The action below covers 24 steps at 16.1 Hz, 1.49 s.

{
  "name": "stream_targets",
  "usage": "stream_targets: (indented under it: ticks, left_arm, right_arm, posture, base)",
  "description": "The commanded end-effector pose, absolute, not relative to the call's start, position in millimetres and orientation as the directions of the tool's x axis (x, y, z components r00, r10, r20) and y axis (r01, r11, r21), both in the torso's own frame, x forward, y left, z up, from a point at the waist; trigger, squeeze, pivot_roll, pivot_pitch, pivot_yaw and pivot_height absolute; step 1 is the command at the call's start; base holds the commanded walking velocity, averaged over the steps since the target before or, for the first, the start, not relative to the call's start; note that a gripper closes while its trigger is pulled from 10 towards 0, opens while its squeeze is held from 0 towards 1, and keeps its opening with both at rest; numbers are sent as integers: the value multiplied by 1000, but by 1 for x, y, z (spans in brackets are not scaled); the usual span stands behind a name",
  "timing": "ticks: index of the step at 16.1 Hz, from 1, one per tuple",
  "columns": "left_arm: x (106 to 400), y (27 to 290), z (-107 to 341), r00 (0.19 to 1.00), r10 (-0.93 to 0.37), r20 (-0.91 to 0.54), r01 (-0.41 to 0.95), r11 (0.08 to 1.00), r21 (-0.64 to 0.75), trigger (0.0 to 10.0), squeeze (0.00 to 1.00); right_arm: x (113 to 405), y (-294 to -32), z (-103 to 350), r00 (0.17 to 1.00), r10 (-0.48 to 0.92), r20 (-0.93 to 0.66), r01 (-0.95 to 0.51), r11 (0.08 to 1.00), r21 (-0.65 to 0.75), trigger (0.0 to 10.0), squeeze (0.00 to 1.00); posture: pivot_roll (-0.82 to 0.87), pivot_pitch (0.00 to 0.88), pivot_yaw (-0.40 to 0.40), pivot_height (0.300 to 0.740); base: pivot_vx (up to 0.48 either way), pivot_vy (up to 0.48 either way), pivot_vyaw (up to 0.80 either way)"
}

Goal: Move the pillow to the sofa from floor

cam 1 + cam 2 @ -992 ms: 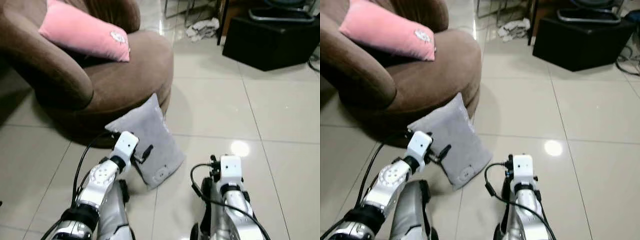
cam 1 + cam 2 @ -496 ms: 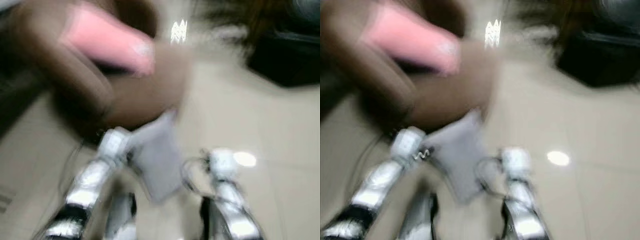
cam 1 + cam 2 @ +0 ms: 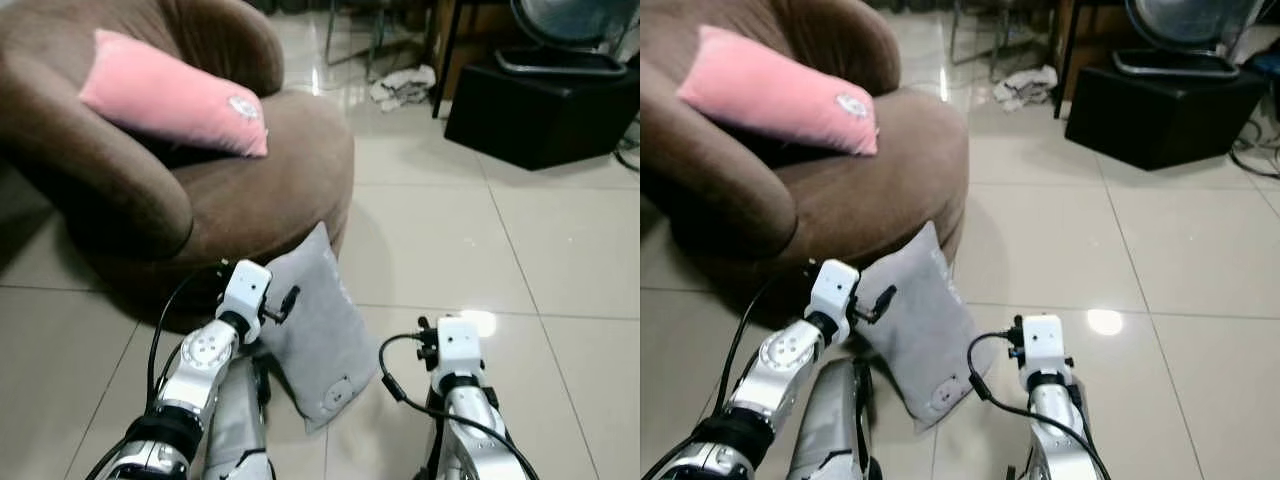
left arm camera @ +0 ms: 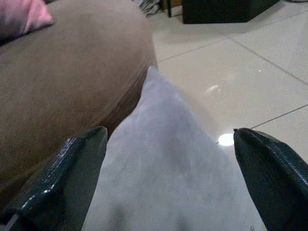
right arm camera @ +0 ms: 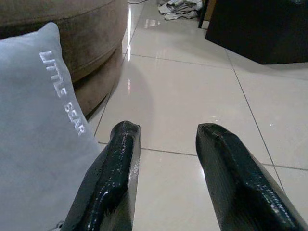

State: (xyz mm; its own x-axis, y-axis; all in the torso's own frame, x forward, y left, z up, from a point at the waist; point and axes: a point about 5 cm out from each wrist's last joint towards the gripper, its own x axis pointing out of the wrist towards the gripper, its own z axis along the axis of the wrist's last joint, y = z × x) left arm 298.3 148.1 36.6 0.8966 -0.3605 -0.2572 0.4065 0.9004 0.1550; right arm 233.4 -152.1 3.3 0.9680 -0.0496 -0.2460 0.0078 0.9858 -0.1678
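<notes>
- Left eye view: grey pillow [image 3: 312, 330] is on the floor, propped on a corner and leaning against the base of the brown sofa [image 3: 250, 180]. Not lifted, so my read is the task is at the reach/grasp stage; pick-up and placing on the seat are both left.
- Left gripper [image 3: 285, 300] sits at the pillow's upper left edge, right beside it. Right arm is low on the pillow's other side, wrist module [image 3: 460, 345] well clear of the fabric.
- A pink pillow [image 3: 175, 95] lies on the sofa seat against the arm, with free seat in front of it.
- Right eye view: glossy beige tiled floor [image 3: 1160, 230], light glare on it. Black cabinet [image 3: 1160, 100] at the back, crumpled cloth [image 3: 1025, 85] on the floor near it, chair legs beyond.
- Left wrist view: left fingers [image 4: 62, 178] spread wide, grey pillow between and ahead of them, nothing gripped.
- Right wrist view: right gripper [image 5: 166, 178] fingers parted, empty, pointing at bare tile; "LITTLE BEAR" pillow face just beside one finger.
</notes>
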Motion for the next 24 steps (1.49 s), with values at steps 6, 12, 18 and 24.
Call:
stream_targets:
  ticks: [6,12,18,24]
  left_arm:
    - [300,152,36,896,-342,-283,398,900,176,10000,0]
    - [306,142,41,888,-375,-266,434,874,217,10000,0]
    - [346,126,71,809,-483,-335,577,761,296,10000,0]
    - [358,140,78,871,-370,-324,454,857,243,10000,0]
  right_arm:
    - [235,-149,7,971,-38,-234,2,988,-153,10000,0]
    - [260,-123,39,950,224,-216,-247,965,-86,10000,0]
    - [221,-126,21,875,343,-340,-382,923,-51,10000,0]
    - [206,-128,21,882,308,-358,-339,940,-26,10000,0]
  posture:
    - [1,53,70,468]
    - [0,60,68,468]
    - [-5,87,66,468]
    - [-59,94,93,468]
  base:
    - [389,279,0]
    - [196,139,0]
    - [0,0,0]
    - [47,54,0]
